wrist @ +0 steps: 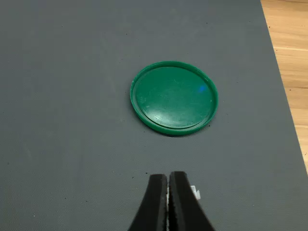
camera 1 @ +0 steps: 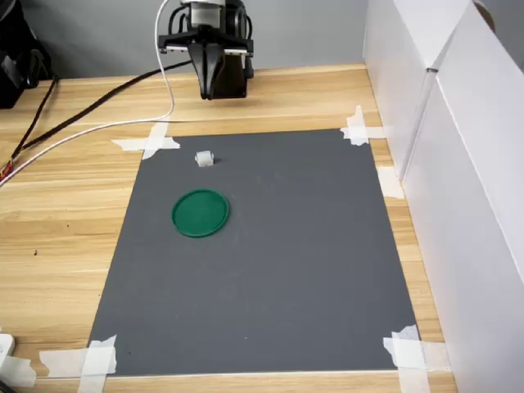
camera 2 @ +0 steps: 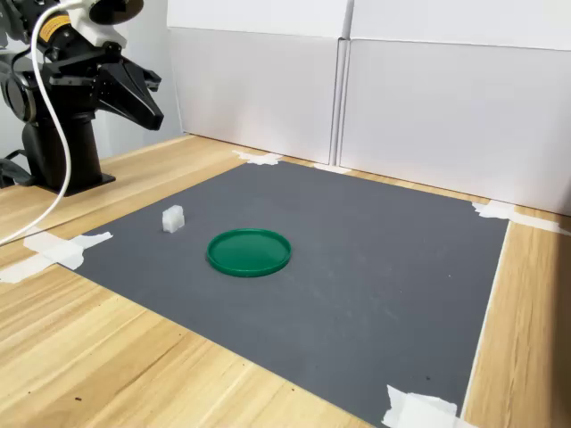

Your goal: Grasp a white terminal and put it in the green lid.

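Arm is parked high at the back edge of the grey mat (camera 1: pixel 270 262), over its base (camera 2: pixel 62 152), wrist tipped downward. Gripper (camera 1: pixel 211 92) hangs well above the wooden table (camera 1: pixel 57 237), near the mat's far tape corner; in the second exterior view the gripper (camera 2: pixel 150 114) shows as a black wedge pointing down toward the mat. Fingers (wrist: pixel 182 207) are pressed together, nothing between them.

White terminal (camera 1: pixel 204 159) sits on the mat, near the corner closest to the arm, apart from the green lid (camera 1: pixel 201 213). In the first exterior view it lies just beyond the lid, toward the arm. In the second exterior view the terminal (camera 2: pixel 172 218) is to the lid's (camera 2: pixel 250 252) left, clear gap between them. Lid lies flat, rim up, empty.

Wrist view: lid (wrist: pixel 174 97) fills the middle, inside visibly bare. Terminal (wrist: pixel 195 192) is only a white sliver peeking out beside the closed fingertips, mostly hidden behind them.

Only the exterior views show the white cable (camera 1: pixel 123 124) running from the arm across the table, the tape strips (camera 1: pixel 147 143) at the mat corners, and the white panels (camera 2: pixel 375 98) along one side.
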